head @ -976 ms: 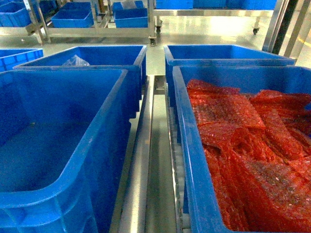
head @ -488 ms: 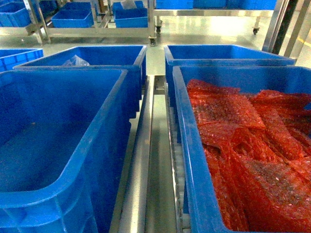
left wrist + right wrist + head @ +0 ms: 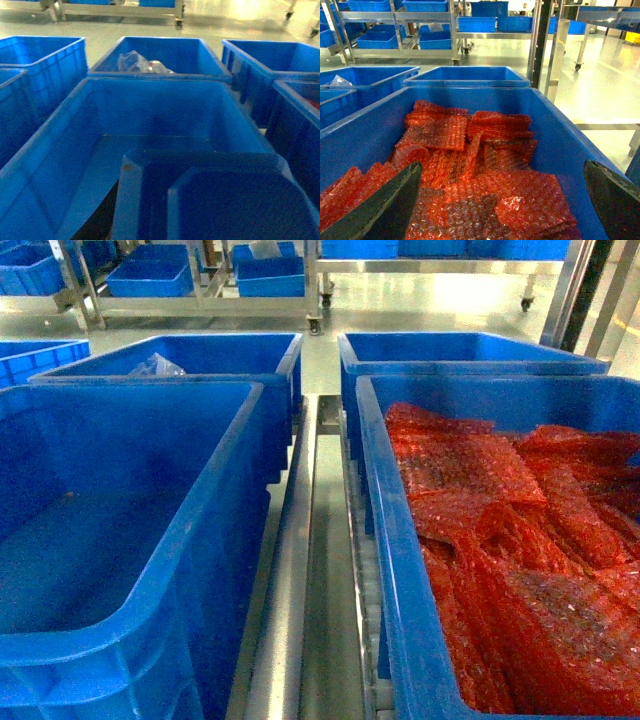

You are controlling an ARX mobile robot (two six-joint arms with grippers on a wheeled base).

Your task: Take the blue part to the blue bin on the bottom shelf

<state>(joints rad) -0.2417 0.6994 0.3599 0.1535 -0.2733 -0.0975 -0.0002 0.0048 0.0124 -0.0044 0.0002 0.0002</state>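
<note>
Two grippers: the right gripper (image 3: 500, 200) hangs spread wide over red bubble-wrap bags (image 3: 470, 165); the left gripper (image 3: 210, 200) grasps what seems a blue part above an empty blue bin (image 3: 75, 130). At twelve o'clock, distant racks (image 3: 455, 35); misjudging them risks a wrong-bin drop.

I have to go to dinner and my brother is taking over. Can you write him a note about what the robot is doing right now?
Right end effector: open and holding nothing. It hangs over the right bin, which is full of red bubble wrap.
Left end effector: mostly hidden from every camera. Its wrist view shows a blue piece right under the lens, above the empty bin. It is most likely being held.
Done: nothing can be seen lying in the empty bin yet.
Left: check that the blue piece is the part, then get it into the blue bin.
</note>
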